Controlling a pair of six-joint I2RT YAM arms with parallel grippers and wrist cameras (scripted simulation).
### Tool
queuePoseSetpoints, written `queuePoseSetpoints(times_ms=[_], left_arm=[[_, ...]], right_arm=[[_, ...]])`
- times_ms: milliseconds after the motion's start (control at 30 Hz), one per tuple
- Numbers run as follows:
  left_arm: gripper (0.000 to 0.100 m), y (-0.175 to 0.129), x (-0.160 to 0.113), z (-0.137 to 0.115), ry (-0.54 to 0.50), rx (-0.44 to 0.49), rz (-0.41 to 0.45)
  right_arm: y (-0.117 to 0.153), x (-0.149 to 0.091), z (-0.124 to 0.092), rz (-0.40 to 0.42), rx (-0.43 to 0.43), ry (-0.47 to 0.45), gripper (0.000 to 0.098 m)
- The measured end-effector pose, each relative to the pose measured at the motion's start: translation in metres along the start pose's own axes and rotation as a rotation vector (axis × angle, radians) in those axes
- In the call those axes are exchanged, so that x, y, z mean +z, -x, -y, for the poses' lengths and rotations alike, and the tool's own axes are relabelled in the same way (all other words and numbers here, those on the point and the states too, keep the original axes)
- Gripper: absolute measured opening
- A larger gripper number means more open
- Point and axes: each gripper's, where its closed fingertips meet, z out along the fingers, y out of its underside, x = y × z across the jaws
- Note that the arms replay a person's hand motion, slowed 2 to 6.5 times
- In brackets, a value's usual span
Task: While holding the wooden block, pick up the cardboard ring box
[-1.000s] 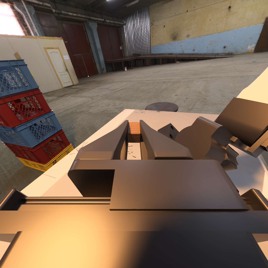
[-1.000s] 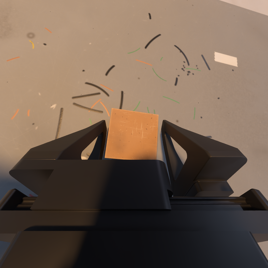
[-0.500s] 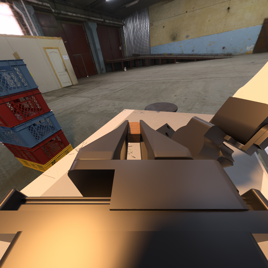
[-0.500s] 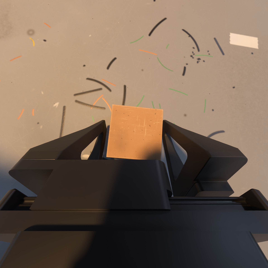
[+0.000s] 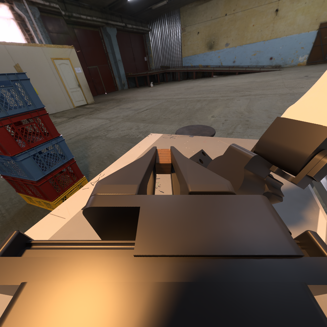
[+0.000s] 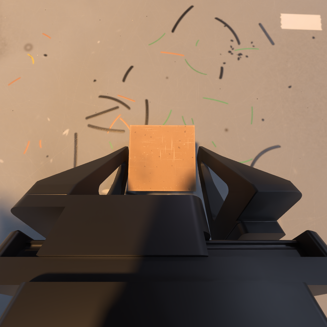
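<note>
In the left wrist view my left gripper (image 5: 163,149) is shut on the wooden block (image 5: 163,158), a small orange-brown piece pinched between the fingertips above the table (image 5: 123,164). My right arm (image 5: 292,146) reaches down just to its right. In the right wrist view the cardboard ring box (image 6: 161,157), an orange-tan square seen from above, lies on the table (image 6: 70,70). My right gripper (image 6: 163,147) is open and points straight down, with one finger on each side of the box. A narrow gap shows at the right finger.
The tabletop carries black, green and orange scribbles and a strip of pale tape (image 6: 300,21). The table's left edge (image 5: 99,178) drops to a concrete floor. Stacked blue, red and yellow crates (image 5: 26,141) stand to the left, and a dark round stool (image 5: 195,130) stands beyond the far edge.
My right gripper has come lower over the box and turned, so the box now sits square between its fingers. The left gripper still holds the block in place.
</note>
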Motion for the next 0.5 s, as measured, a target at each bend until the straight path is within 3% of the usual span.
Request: queuePoseSetpoints(times_ms=[267,433,500], left_arm=[[0.013,-0.0019,0.0006,0.0003,-0.001,0.0,-0.004],[0.013,-0.0024,0.0005,0.0002,-0.001,0.0,-0.005],[0.013,-0.0027,0.0005,0.0006,-0.002,-0.001,-0.007]], right_arm=[[0.0004,0.0008,0.0006,-0.004,0.005,0.002,0.0643],[0.0007,0.0007,0.0022,-0.005,0.006,-0.008,0.0506],[0.0009,0.0007,0.0022,-0.004,0.006,-0.008,0.0501]])
